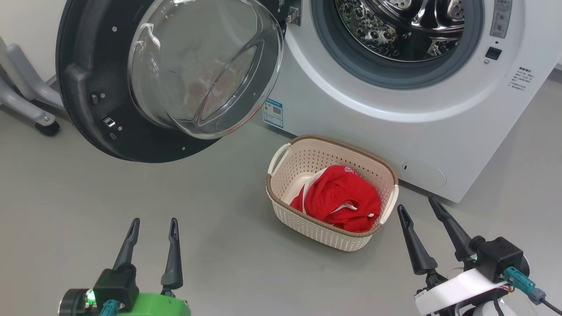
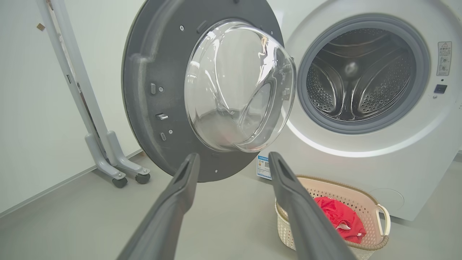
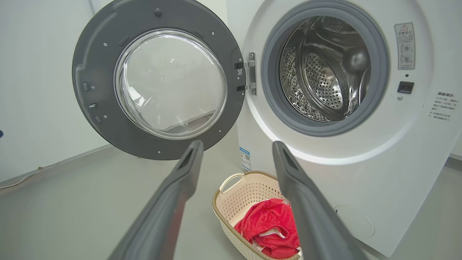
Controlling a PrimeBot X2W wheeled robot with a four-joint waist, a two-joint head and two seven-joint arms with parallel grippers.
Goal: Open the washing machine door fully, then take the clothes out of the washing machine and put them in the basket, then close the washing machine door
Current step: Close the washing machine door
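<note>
The white washing machine [image 1: 395, 114] [image 2: 397, 144] [image 3: 397, 151] stands with its steel drum bare inside. Its round black washing machine door [image 1: 92, 87] [image 2: 155, 108] [image 3: 104, 119] is swung wide to the left, glass bowl bulging outward. On the floor before the machine sits the cream basket [image 1: 307, 162] [image 2: 364, 209] [image 3: 238, 202], and the red clothes [image 1: 340, 197] [image 2: 339, 216] [image 3: 269, 224] lie in it. My left gripper [image 1: 153, 224] [image 2: 232, 159] hovers open at the lower left, well short of the door. My right gripper [image 1: 417, 206] [image 3: 236, 148] is open just right of the basket.
A grey wheeled stand [image 1: 26, 101] [image 2: 112, 159] is parked against the white wall left of the door. Grey floor [image 1: 131, 193] spreads between my grippers and the door. A blue label [image 1: 273, 113] sits low on the machine's front.
</note>
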